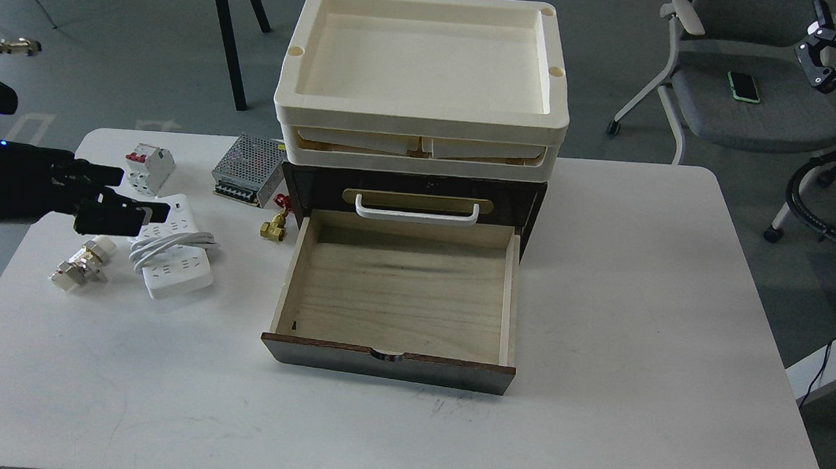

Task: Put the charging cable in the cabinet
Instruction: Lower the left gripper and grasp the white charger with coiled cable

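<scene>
The charging cable (174, 265) is a white power strip with its thick cord coiled around the middle. It lies on the white table (640, 316), left of the cabinet. The cabinet (531, 198) is dark brown with a white bar handle (417, 211). Its lower drawer (399, 292) is pulled out toward me, and the pale wood interior is empty. My left gripper (143, 195) is open and hovers over the far left end of the power strip, holding nothing. My right gripper (816, 60) is raised at the top right, far from the table; its fingers are unclear.
Two stacked cream trays (419, 109) sit on the cabinet. A white circuit breaker (149, 168), a perforated power-supply box (250, 167), a brass valve (273, 228) and metal fittings (81, 266) lie around the power strip. A grey chair (751, 103) stands behind on the right.
</scene>
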